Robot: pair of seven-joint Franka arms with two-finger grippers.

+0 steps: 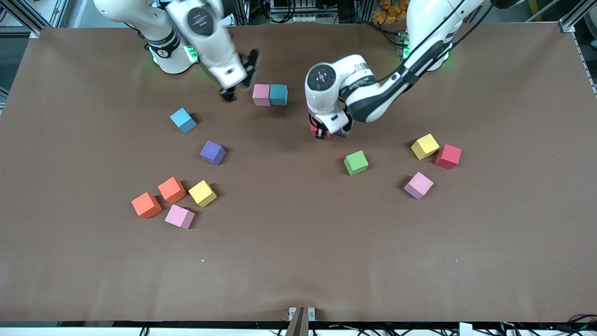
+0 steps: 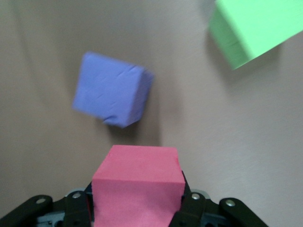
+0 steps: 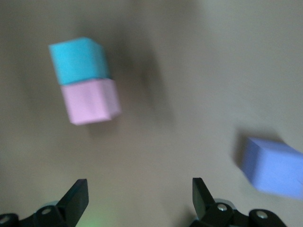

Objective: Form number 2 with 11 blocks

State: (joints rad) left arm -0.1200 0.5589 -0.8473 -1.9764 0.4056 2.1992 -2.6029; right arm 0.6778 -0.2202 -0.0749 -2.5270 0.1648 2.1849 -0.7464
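You are looking at the very start of the number 2: only a pink block [image 1: 261, 94] and a teal block [image 1: 278, 94] are sitting touching, side by side, on the tabletop [image 1: 298, 261] close to the robots' bases. Nothing else is joining them yet, so I judge that nearly the whole digit is waiting to be built.

Your left tool [image 1: 322, 133] is gripping a red block [image 2: 138, 182] between its fingers, low over the tabletop, near that pair and toward the left arm's end. A purple block [image 2: 112, 89] is lying just beside it, with the green block [image 1: 356, 163] nearer to the front camera.

Your right tool [image 1: 235, 91] is hanging wide open and holding nothing, just beside the pink block, toward the right arm's end.

The rest are lying scattered, among them a blue block [image 1: 183, 120], an orange block [image 1: 146, 205] and a yellow block [image 1: 425, 146], all well apart from the pair.
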